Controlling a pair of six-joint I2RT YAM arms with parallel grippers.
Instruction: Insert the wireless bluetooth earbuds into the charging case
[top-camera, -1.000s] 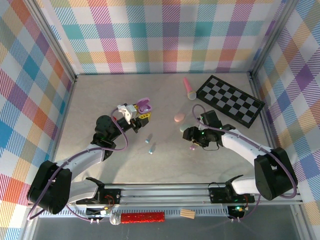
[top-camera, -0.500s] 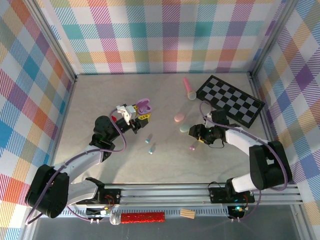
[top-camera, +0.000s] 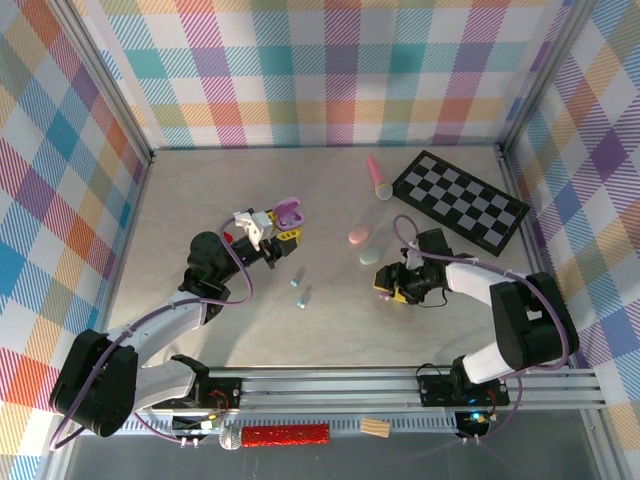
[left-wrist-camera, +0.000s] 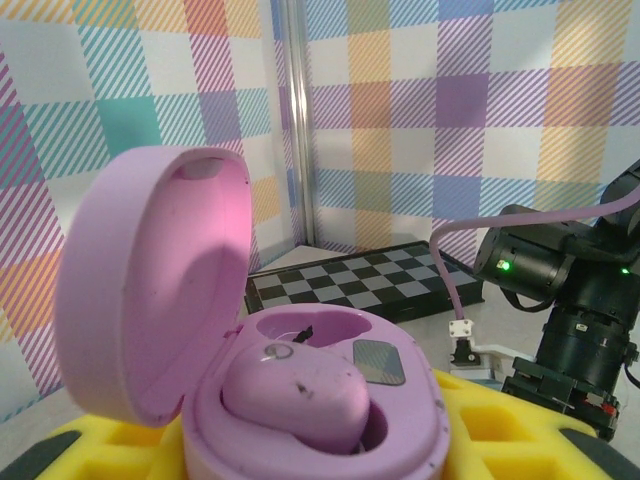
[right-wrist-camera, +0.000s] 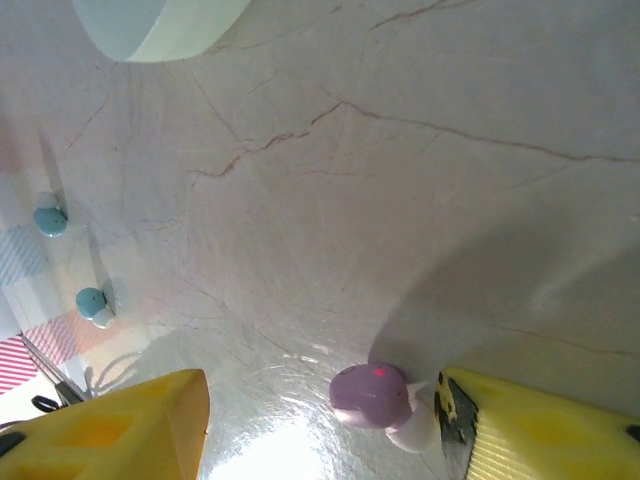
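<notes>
A: Where is the earbud?
B: The purple earbud (right-wrist-camera: 370, 395) lies on the desk (right-wrist-camera: 450, 150), between the spread fingers of the right gripper (right-wrist-camera: 322, 405), close to one finger. The left gripper (top-camera: 280, 228) pinches the open charging case (left-wrist-camera: 140, 300), well apart.
A: How will it handle?
B: Light, hard and slippery, I think. Pinch the round body gently, or it may slip out.

Smooth plastic case (left-wrist-camera: 160, 300), veined glossy tabletop (right-wrist-camera: 450, 200)
</notes>
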